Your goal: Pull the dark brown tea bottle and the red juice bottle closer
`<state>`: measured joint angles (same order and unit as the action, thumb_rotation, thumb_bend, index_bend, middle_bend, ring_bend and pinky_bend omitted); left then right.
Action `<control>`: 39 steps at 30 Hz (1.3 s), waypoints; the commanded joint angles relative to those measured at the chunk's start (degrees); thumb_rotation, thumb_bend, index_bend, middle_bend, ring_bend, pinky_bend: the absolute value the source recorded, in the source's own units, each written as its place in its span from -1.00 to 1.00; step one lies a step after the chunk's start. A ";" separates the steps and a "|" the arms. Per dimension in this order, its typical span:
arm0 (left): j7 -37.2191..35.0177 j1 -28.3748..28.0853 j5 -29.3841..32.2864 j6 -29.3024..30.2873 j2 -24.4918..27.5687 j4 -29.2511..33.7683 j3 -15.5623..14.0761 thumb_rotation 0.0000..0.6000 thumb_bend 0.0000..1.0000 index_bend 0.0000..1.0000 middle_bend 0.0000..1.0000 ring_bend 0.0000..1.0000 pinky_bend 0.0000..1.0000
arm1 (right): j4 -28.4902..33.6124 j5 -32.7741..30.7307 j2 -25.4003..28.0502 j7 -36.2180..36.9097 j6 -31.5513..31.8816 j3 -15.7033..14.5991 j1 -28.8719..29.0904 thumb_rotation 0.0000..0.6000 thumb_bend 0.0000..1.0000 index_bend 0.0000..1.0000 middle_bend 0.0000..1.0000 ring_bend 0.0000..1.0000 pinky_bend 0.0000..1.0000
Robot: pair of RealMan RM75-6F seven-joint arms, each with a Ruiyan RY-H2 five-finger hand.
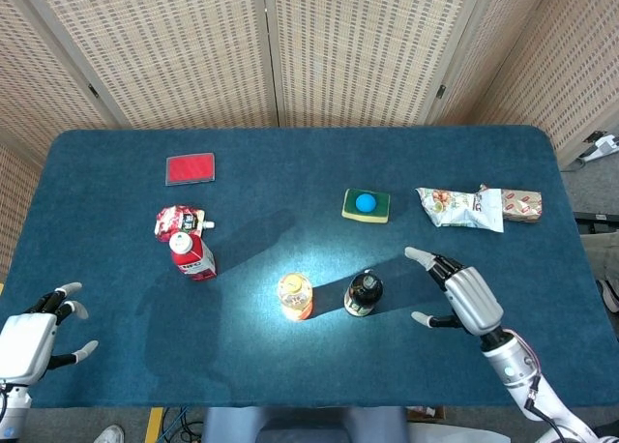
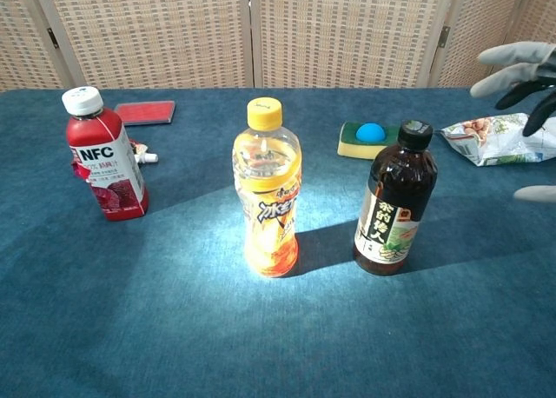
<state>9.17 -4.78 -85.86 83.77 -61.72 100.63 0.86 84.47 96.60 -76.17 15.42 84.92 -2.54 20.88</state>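
The dark brown tea bottle (image 1: 363,294) (image 2: 393,201) stands upright near the front middle of the blue table, free of any hand. My right hand (image 1: 466,298) (image 2: 521,76) hovers to its right with fingers spread, holding nothing. The red juice bottle (image 1: 191,254) (image 2: 107,167) with a white cap stands upright at the left. My left hand (image 1: 27,339) stays open over the table's front left corner, seen only in the head view.
An orange drink bottle (image 1: 295,296) (image 2: 267,189) stands just left of the tea bottle. A green sponge with a blue ball (image 1: 367,205) (image 2: 366,138), snack packets (image 1: 479,207) (image 2: 493,138), a red card (image 1: 190,168) (image 2: 145,112) and a crumpled red wrapper (image 1: 176,219) lie further back.
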 commanded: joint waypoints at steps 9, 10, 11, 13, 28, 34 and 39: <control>0.27 -0.40 -0.12 -0.87 -0.90 -0.53 -0.31 1.00 -0.87 -0.05 -0.55 -0.47 0.01 | -1.30 1.08 2.12 -0.03 7.83 -1.60 -7.43 1.00 0.21 -0.21 -0.16 -0.36 -0.22; 0.29 -0.42 -0.14 -0.92 -0.98 -0.57 -0.34 1.00 -0.87 -0.06 -0.55 -0.47 0.01 | -1.61 1.21 1.95 -0.13 8.51 -1.51 -7.88 1.00 0.37 -0.15 -0.10 -0.29 -0.22; 0.29 -0.46 -0.11 -0.97 -1.09 -0.62 -0.33 1.00 -0.87 -0.06 -0.55 -0.47 0.01 | -2.07 1.41 1.65 -0.42 9.44 -1.29 -8.42 1.00 0.68 -0.03 0.04 -0.14 -0.20; 0.33 -0.53 -0.03 -1.08 -1.26 -0.68 -0.30 1.00 -0.87 -0.06 -0.55 -0.47 0.01 | -2.92 1.59 0.89 -1.18 11.06 -0.69 -9.24 1.00 0.96 0.19 0.24 0.09 -0.10; -6.39 -1.82 3.16 -1.65 -3.41 -1.62 2.80 1.00 -0.87 -0.58 -0.50 -0.41 0.07 | -3.82 5.09 4.14 4.35 13.03 -2.63 -12.00 1.00 -0.45 0.22 0.15 0.10 0.16; -18.43 -4.56 6.83 -7.77 -3.34 -2.89 4.93 1.00 -0.87 -0.72 -0.52 -0.43 0.07 | -2.88 6.43 6.22 5.88 13.73 -3.06 -12.57 1.00 -0.45 0.20 0.04 0.00 0.11; -20.01 -7.07 9.99 -10.45 -5.29 -4.30 7.47 1.00 -0.87 -0.83 -0.62 -0.51 0.02 | -2.07 8.38 7.49 6.43 14.55 -3.83 -13.05 1.00 -0.45 0.20 0.02 -0.03 0.08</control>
<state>-10.33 -10.70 -77.17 74.48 -66.12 97.06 7.19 82.14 104.69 -68.96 21.70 99.34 -6.14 7.97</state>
